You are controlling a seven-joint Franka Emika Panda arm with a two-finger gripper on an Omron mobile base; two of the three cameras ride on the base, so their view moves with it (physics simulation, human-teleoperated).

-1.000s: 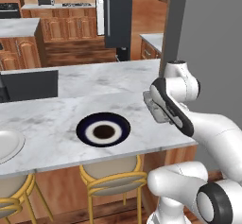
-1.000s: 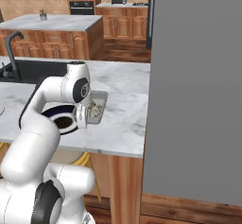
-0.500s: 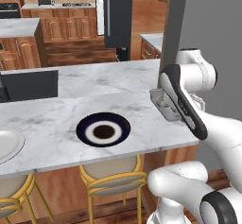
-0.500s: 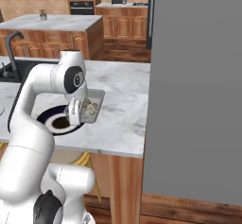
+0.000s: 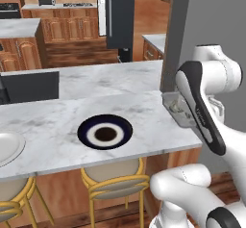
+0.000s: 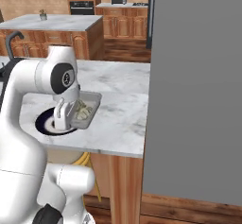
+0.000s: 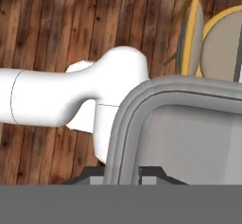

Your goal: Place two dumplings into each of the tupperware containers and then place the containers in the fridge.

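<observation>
Gripper (image 7: 122, 171): clamped on the rim of the tupperware container (image 6: 88, 109), one dark fingertip on either side of the rim at the bottom of the hand view.
Container: lifted clear of the counter (image 5: 62, 140), tilted, just off the hand; in the left base view seen at (image 5: 174, 109), partly behind the forearm.
Dumplings (image 6: 82, 111): pale lumps inside the held tray, right next to the fingers; exact count hard to tell.
Below the hand: wooden floor (image 7: 52, 34) and a yellow-framed stool (image 7: 215, 43), seen past the tray's corner.
Dark plate (image 5: 104, 133): round, white ring, flat on the marble, near the hand on its sink-ward side, apart from the tray.
Grey panel (image 6: 194, 90): tall flat surface on the other side of the hand, close to the counter's end.
Fridge (image 5: 119, 15): dark, grey bar handle, far beyond the hand across the room, shut.
White plate (image 5: 7, 147): on the counter, beyond the dark plate from the hand, well apart.
</observation>
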